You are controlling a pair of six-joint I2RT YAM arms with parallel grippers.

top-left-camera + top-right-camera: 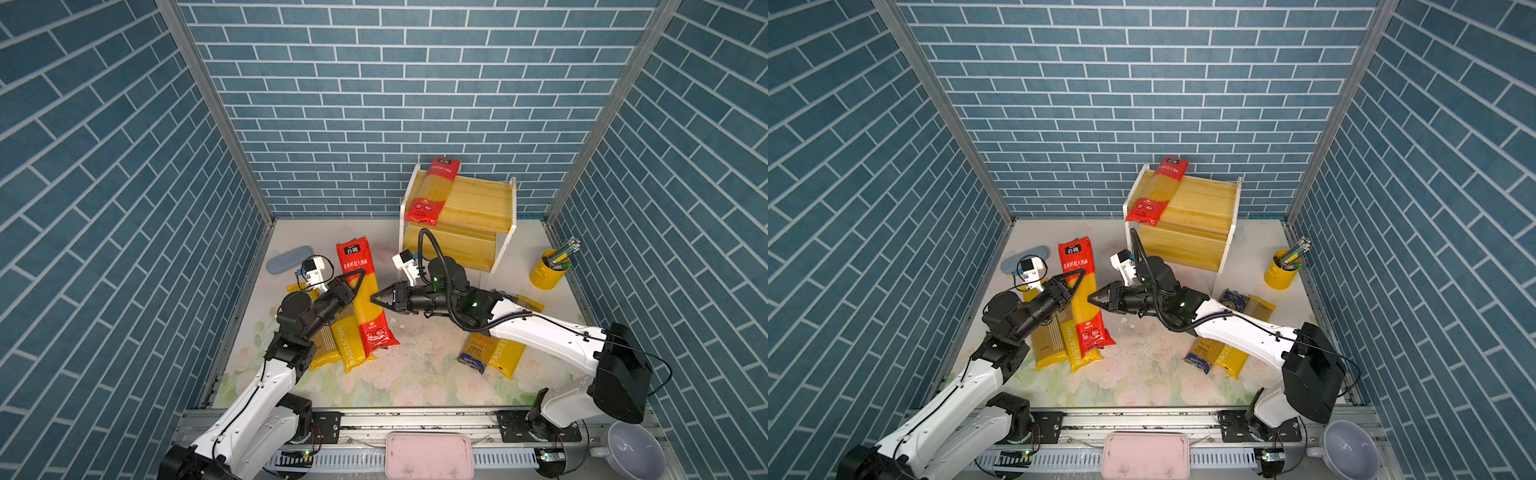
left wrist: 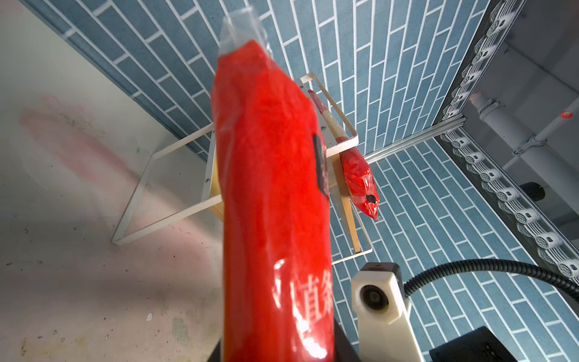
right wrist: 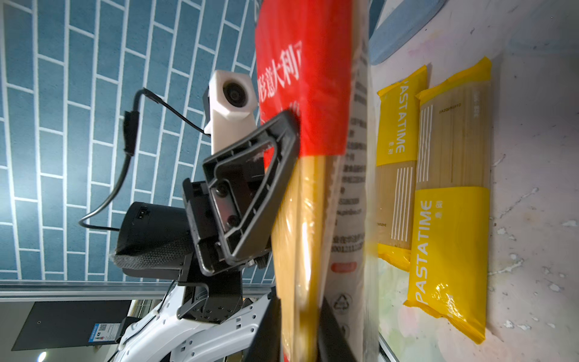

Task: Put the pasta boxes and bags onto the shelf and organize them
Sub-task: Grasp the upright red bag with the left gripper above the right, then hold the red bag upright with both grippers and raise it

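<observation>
Item: red packet [image 1: 365, 318] with a clear middle, held in the air above mid-table, in front and to the left of the shelf [image 1: 465, 249]. The left gripper [image 1: 362, 274] is clamped across its upper half. The right gripper [image 1: 373, 297] is at the opposite edge, jaws narrow; whether they pinch, I cannot tell. A second red packet [image 1: 434, 191] lies on the upper board [image 1: 482, 199], its front end overhanging.

Bright, even light — foregrounds perhaps blurred

Held-up red packet [image 1: 365, 316] blocks the middle; shelf's [image 1: 478, 203] upper board lies bare beside the shelved red packet [image 1: 434, 189].
</observation>
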